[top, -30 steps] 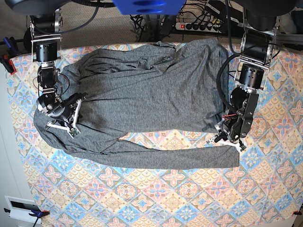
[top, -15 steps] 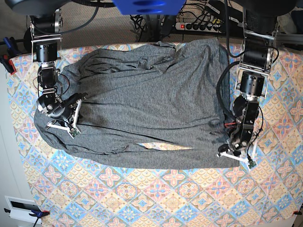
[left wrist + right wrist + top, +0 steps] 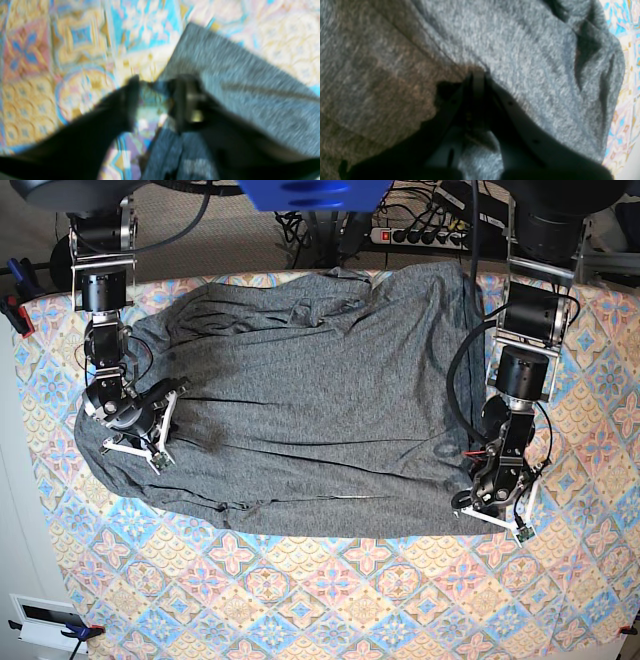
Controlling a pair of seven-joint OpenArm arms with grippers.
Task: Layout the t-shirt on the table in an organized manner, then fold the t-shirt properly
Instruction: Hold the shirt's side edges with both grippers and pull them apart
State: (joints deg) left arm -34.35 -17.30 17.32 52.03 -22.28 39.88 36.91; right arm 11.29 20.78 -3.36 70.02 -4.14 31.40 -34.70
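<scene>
Overhead, t-shirt (image 3: 310, 400) spread whole on table (image 3: 300, 600), wrist views closer, left gripper (image 3: 155, 100) jaws apart, right gripper (image 3: 476, 75) jaws clamped on fabric.

free: table (image 3: 330, 600) near edge | blocked: t-shirt (image 3: 320, 400) spans the middle

Both arms black w/ silver brackets, black cables; right gripper (image 3: 476, 82) black, small screw holes.

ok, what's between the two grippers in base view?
Only the t-shirt, spread over the table, lies between right gripper and left gripper.
</scene>
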